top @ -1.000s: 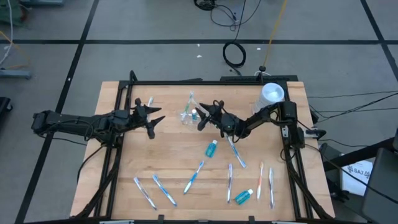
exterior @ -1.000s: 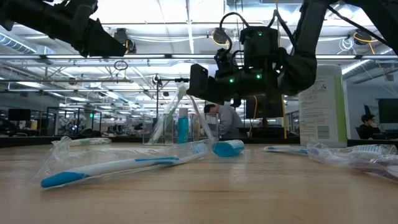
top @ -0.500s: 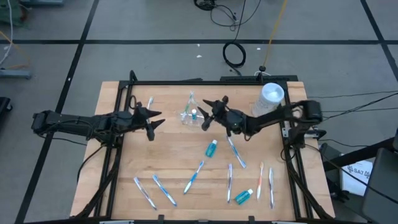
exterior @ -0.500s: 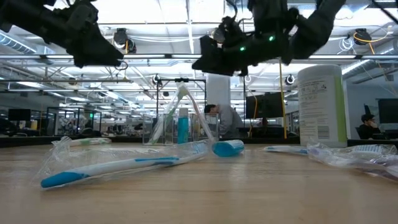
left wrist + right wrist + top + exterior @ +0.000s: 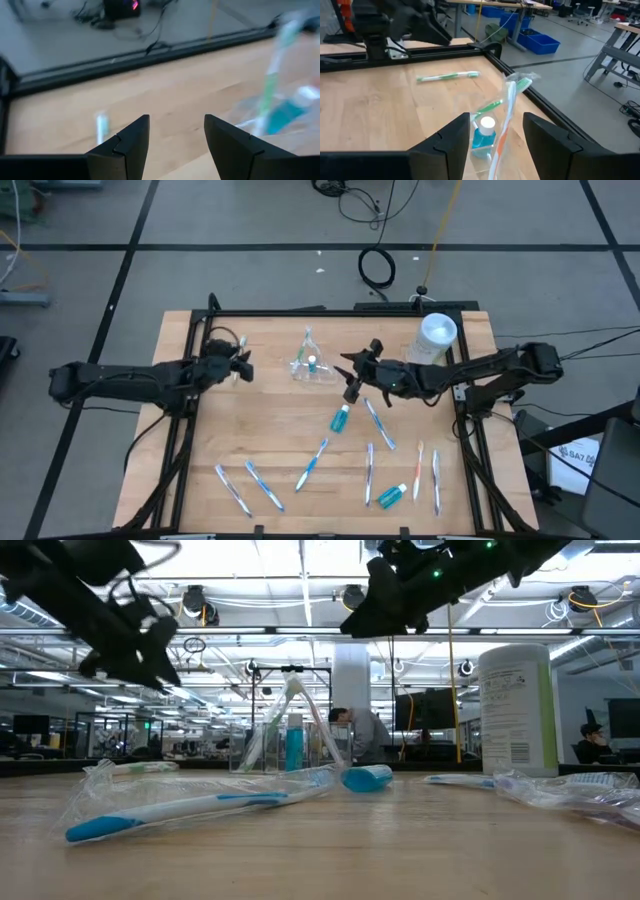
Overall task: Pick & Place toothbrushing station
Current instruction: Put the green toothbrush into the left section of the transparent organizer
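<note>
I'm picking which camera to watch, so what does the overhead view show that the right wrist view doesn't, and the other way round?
Only the overhead view shows both arms at once, the white canister, and the toothbrushes and blue bottles spread over the near part of the table. Only the right wrist view shows, close up, the small blue bottle and toothbrushes inside the clear container, and the room behind. Both show that container, the green toothbrush by the left gripper, and the open right gripper.

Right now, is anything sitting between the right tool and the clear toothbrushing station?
Nothing visible does. The right tool hangs open just beside the toothbrushing station, with only bare table between them. The nearest blue bottle lies off that line.
</note>
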